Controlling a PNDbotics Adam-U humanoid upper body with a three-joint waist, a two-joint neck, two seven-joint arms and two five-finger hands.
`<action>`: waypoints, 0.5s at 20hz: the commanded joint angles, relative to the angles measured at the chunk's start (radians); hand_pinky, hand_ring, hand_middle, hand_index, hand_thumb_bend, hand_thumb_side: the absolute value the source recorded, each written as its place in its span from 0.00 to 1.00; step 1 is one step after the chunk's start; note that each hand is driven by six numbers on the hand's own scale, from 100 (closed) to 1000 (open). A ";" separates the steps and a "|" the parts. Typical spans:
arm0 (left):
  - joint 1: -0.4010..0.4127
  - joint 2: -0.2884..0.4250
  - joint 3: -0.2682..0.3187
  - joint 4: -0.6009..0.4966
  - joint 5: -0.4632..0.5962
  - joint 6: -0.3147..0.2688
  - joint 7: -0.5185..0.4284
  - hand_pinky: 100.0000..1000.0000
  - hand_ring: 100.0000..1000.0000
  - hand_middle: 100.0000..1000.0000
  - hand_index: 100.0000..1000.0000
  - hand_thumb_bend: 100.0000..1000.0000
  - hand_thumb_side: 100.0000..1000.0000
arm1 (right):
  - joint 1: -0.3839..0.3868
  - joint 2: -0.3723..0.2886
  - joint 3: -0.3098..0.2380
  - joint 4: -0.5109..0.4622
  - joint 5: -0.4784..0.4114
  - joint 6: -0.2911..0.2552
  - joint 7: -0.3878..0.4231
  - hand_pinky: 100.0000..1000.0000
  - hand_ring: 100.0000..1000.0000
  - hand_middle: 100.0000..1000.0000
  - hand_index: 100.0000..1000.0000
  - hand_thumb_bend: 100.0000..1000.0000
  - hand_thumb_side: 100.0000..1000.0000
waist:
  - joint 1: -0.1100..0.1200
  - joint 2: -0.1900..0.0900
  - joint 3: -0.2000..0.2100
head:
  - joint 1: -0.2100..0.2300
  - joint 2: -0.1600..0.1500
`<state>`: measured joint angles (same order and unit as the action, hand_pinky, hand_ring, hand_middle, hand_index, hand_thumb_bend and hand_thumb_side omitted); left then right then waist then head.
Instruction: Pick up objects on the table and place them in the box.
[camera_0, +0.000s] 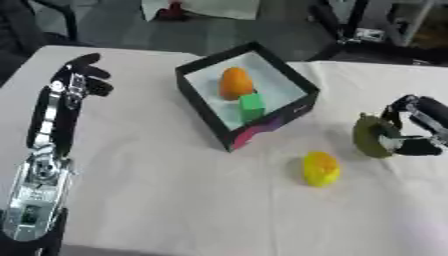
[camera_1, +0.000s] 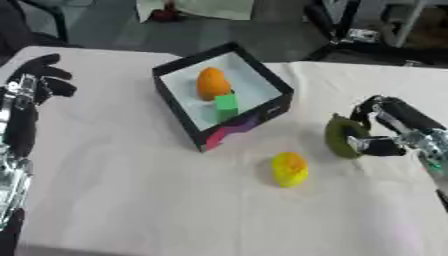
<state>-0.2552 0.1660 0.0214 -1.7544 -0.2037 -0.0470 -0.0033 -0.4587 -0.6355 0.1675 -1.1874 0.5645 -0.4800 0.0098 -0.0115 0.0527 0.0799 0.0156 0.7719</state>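
Yellow fruit beside right hand gripping olive object.

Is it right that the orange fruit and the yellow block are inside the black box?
Not quite. The block inside the black box is green, not yellow, as the left eye view shows. It sits beside the orange fruit. The only yellow thing lies on the table outside the box.
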 joint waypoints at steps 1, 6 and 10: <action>-0.009 0.010 -0.003 -0.022 0.007 0.003 0.002 0.58 0.52 0.54 0.81 0.00 0.96 | -0.035 -0.068 -0.005 -0.067 -0.052 0.000 -0.035 0.67 0.53 0.15 0.09 0.00 0.18 | 0.004 0.004 -0.001 | 0.002 -0.002; -0.016 0.007 -0.006 -0.023 0.012 0.003 -0.001 0.57 0.52 0.54 0.81 0.00 0.96 | -0.096 -0.110 -0.002 -0.121 -0.130 0.016 -0.018 0.67 0.53 0.15 0.09 0.00 0.22 | 0.004 0.008 0.008 | -0.003 -0.002; -0.033 -0.005 -0.015 -0.025 0.017 0.002 -0.007 0.57 0.52 0.54 0.81 0.00 0.96 | -0.170 -0.115 -0.003 -0.100 -0.174 0.033 0.006 0.67 0.53 0.16 0.09 0.00 0.25 | 0.009 0.019 0.036 | -0.028 -0.002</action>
<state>-0.2715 0.1598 0.0100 -1.7572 -0.1901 -0.0450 -0.0071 -0.6039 -0.7103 0.1735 -1.2784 0.4107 -0.4523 0.0100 -0.0115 0.0694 0.1194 -0.0037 0.7719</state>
